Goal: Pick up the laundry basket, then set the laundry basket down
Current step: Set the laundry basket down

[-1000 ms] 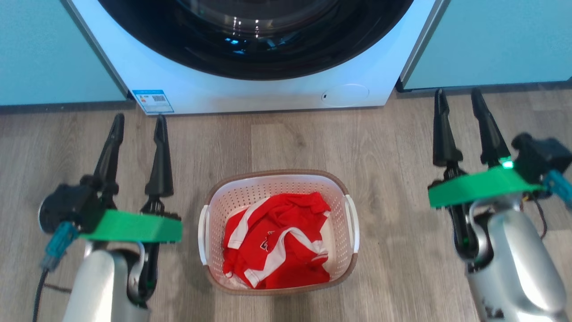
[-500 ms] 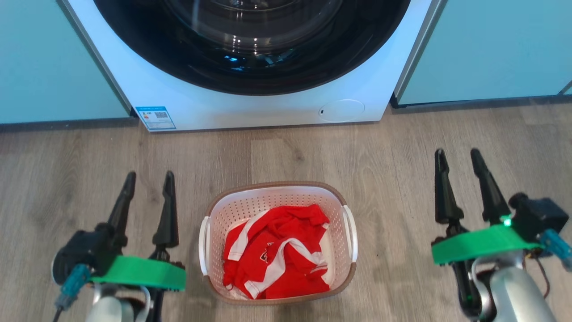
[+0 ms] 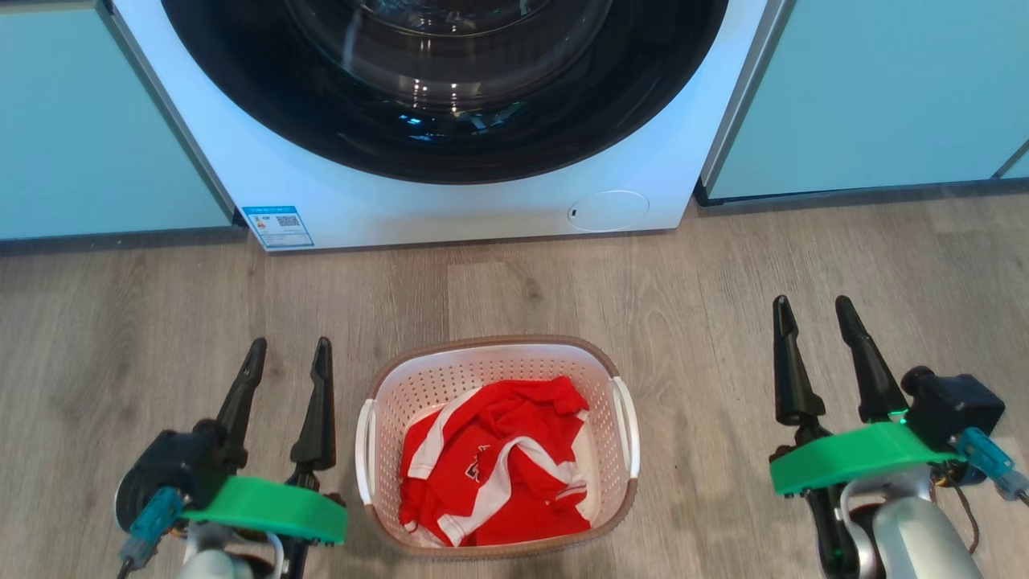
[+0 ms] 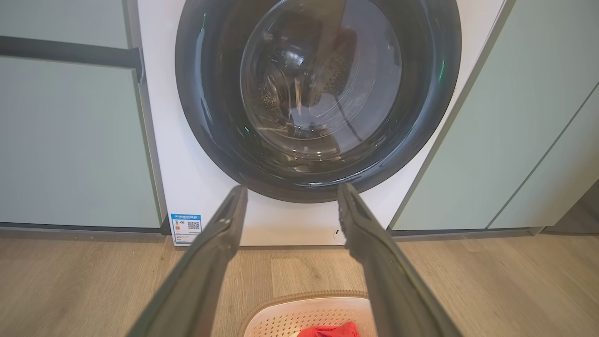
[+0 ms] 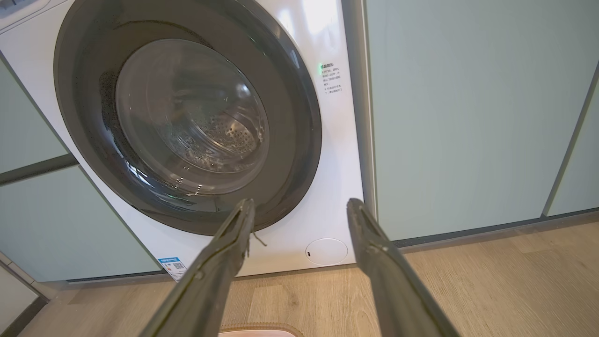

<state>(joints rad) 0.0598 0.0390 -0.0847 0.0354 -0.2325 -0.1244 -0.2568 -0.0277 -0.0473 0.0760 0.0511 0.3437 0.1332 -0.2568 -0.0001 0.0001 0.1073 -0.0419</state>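
Observation:
The laundry basket point(image 3: 410, 386) stands on the wooden floor in front of the washing machine, cream-white and perforated, with a brown rim and white side handles. A red and white garment point(image 3: 494, 462) lies in it. My left gripper point(image 3: 289, 347) is open just left of the basket, nothing between its fingers. My right gripper point(image 3: 812, 305) is open well to the basket's right, also empty. The left wrist view catches the basket's far rim point(image 4: 304, 299) at the bottom, between and below the left gripper's point(image 4: 290, 189) fingers. In the right wrist view the right gripper point(image 5: 299, 203) points at the machine.
A white front-loading washing machine point(image 3: 450, 209) with a dark round door point(image 3: 442, 88) stands right behind the basket, its door shut. Pale teal cabinet fronts point(image 3: 868, 96) flank it on both sides. Bare wooden floor point(image 3: 683, 281) lies around the basket.
The head camera has shifted, so the machine and basket sit lower in the picture. Both grippers have drawn back toward me, lower in view and still open; the basket stays on the floor.

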